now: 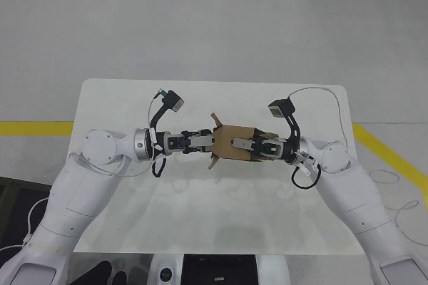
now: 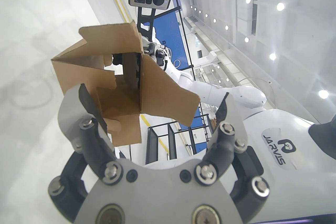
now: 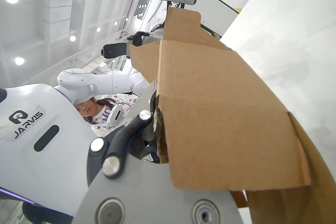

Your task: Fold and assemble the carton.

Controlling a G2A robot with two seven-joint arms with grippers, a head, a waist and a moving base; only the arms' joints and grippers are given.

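Observation:
A brown carton (image 1: 235, 141) hangs in the air over the middle of the white table (image 1: 221, 206), held between my two arms. My right gripper (image 1: 251, 146) is shut on one carton wall (image 3: 223, 117); one silver finger (image 3: 143, 103) shows beside the wall and the other is hidden behind the cardboard. My left gripper (image 1: 205, 142) stands open at the carton's other end. That end (image 2: 120, 83) faces it, unclosed, with flaps splayed outward. One left finger (image 2: 78, 104) lies close to a lower flap, while the other finger (image 2: 225, 109) is clear of the cardboard.
The table's surface around and below the carton is bare white. A yellow floor line (image 1: 28, 128) runs past the table on both sides. A thin cable (image 1: 335, 96) loops from the right arm's wrist camera.

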